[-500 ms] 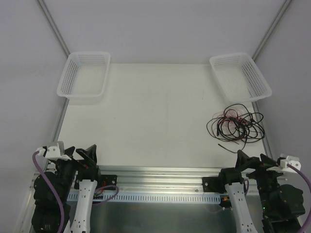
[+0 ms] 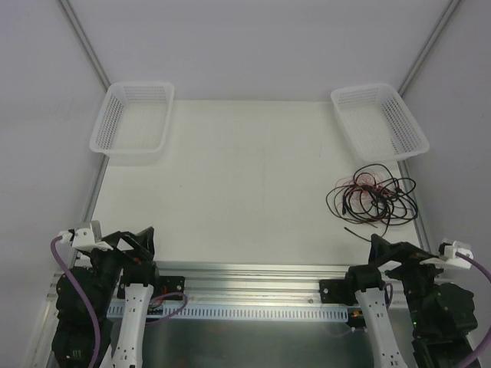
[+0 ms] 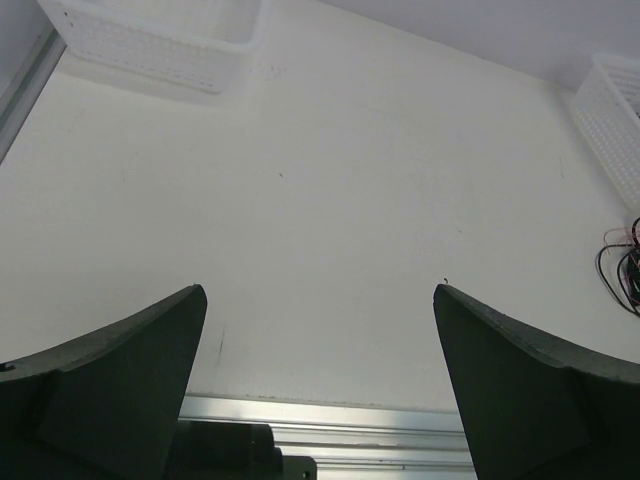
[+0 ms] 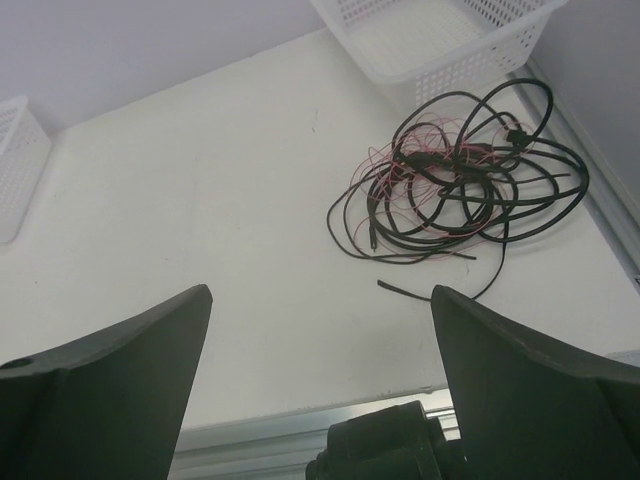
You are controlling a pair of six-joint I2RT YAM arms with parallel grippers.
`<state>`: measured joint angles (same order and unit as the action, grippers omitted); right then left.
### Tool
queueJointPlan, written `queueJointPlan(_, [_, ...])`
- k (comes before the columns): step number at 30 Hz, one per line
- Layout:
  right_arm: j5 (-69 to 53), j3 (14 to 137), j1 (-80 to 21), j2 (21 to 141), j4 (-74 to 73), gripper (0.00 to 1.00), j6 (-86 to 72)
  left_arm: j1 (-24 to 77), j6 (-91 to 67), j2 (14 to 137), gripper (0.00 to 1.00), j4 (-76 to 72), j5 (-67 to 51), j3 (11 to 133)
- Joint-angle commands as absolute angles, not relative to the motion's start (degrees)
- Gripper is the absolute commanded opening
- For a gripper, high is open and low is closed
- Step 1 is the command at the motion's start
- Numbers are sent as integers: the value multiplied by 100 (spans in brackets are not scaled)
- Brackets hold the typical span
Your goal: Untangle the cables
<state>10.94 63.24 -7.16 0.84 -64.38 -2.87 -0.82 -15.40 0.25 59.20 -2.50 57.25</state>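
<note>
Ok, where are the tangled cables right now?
In the top view the cables lie on the table's right side, just in front of the right-hand white basket, untouched.

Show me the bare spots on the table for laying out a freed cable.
Widest bare stretch: the middle of the table, between the left basket and the cables, down to the near rail. Also bare: the far strip between the two baskets. Crowded: the right side, where the cables lie just in front of the right basket.
</note>
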Motion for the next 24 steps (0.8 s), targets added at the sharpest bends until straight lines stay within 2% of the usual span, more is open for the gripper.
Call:
queueJointPlan(1, [575,6074,-712,632,-6171,97,-502,-105,-2064,-476,99,5783,-220,5616])
queueJointPlan(6, [395,5907,-703,1676,-5915,97,-746,-105,-2662,147,99,5511,-141,5256])
queueJointPlan(11, [1018,5608,-703,2627,-5555,97,-1079,-97,-2865,948,99,5098,-430,4791])
queueJointPlan(19, [2468,5028,-668,3770,-4809,97,-1248,-79,-2575,2108,99,4115,-1493,4211])
queueJointPlan(24, [2295,4466,-63,4576,-4027,97,-1397,-79,-2347,2347,99,3403,-1986,3684])
